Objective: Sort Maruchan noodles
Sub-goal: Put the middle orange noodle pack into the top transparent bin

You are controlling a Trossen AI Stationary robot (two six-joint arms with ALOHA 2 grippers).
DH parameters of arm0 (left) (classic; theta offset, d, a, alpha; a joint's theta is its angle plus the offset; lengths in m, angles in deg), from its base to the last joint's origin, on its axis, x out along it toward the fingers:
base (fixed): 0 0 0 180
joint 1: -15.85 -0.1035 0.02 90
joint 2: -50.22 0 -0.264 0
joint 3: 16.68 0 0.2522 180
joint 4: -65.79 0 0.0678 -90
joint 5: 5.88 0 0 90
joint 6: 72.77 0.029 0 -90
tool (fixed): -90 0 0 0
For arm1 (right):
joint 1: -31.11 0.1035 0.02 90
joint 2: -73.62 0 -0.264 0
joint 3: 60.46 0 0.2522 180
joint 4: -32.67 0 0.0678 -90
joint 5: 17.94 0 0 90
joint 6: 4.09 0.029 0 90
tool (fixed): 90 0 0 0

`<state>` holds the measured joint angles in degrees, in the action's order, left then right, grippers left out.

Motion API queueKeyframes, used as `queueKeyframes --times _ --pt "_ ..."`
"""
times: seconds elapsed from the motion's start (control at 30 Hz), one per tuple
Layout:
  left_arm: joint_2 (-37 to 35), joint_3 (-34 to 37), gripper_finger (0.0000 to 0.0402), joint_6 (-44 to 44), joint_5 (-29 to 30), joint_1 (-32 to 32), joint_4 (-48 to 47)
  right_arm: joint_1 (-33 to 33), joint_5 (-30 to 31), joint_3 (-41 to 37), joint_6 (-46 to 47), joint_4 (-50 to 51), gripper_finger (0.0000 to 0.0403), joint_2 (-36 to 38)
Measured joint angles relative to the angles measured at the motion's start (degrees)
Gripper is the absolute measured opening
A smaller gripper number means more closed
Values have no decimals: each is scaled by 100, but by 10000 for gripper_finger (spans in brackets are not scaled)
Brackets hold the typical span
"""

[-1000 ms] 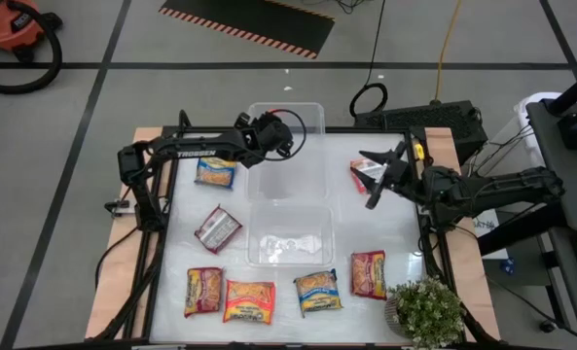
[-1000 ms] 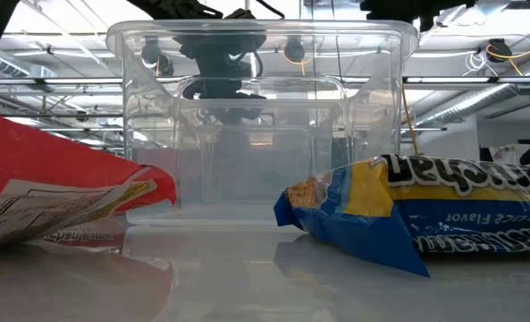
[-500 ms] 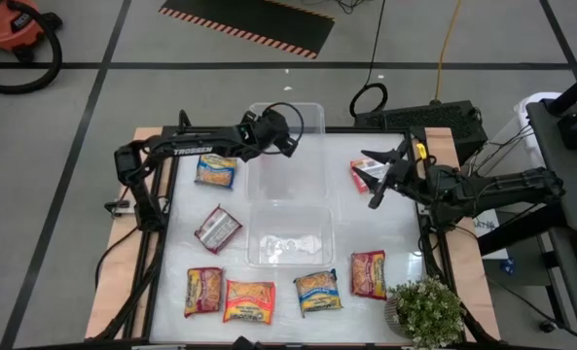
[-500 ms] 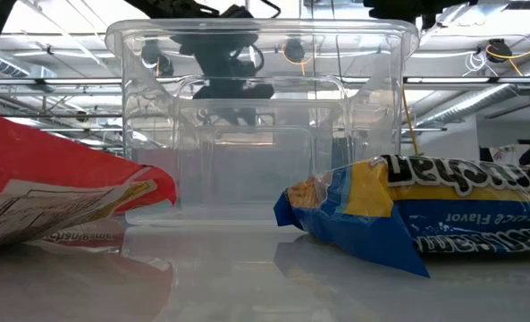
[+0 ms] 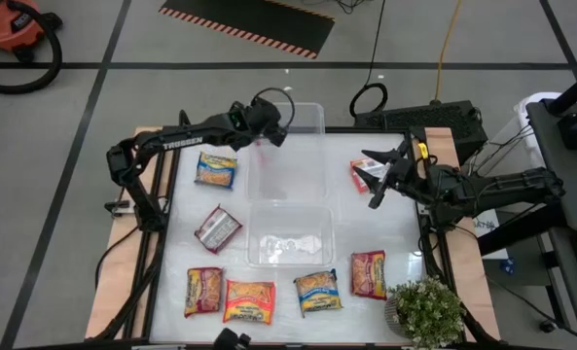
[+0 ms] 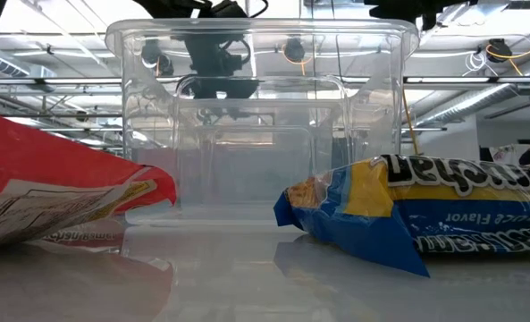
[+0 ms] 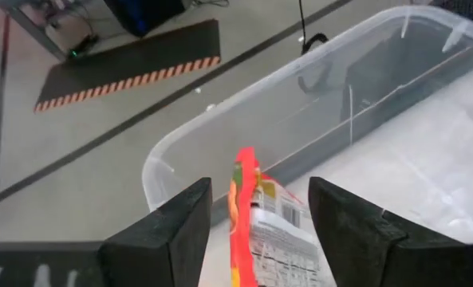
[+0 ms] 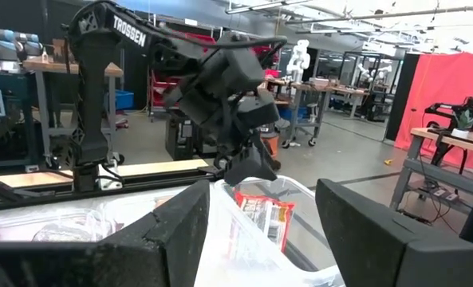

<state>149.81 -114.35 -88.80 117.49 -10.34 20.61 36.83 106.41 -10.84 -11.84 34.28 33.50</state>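
Observation:
My left gripper (image 5: 266,131) hangs open over the far-left part of the far clear bin (image 5: 303,160). A red packet (image 7: 246,215) stands on edge between its fingers, touching neither where it shows; its lower end is cut off. The right wrist view shows this packet (image 8: 262,214) inside the bin, below the left gripper (image 8: 248,169). My right gripper (image 5: 374,180) is open and waits beside a red-white packet (image 5: 363,173) lying flat on the table's right. More packets lie flat: blue-yellow (image 5: 215,171), silver-red (image 5: 217,227), and several along the near edge (image 5: 249,299).
A second clear bin (image 5: 288,236) stands nearer, with crumpled clear material in it; it fills the low view (image 6: 260,125), flanked by a red packet (image 6: 59,197) and a blue-yellow packet (image 6: 425,210). A potted plant (image 5: 426,311) sits at the near right corner.
My left gripper has risen a little. A red packet now shows in the bin below it. The right arm has kept still.

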Motion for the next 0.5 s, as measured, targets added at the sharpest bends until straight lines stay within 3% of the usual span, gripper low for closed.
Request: queueKeyframes --times 0.23,0.33,0.5 --pt "142 -471 132 274 -237 -204 -637 -15 5 0 -268 -295 226 0" --pt "298 -459 101 458 64 -202 -625 -16 7 0 -372 -349 226 0" --pt "600 -447 79 500 -154 -203 -614 -16 5 0 -395 -342 226 0"
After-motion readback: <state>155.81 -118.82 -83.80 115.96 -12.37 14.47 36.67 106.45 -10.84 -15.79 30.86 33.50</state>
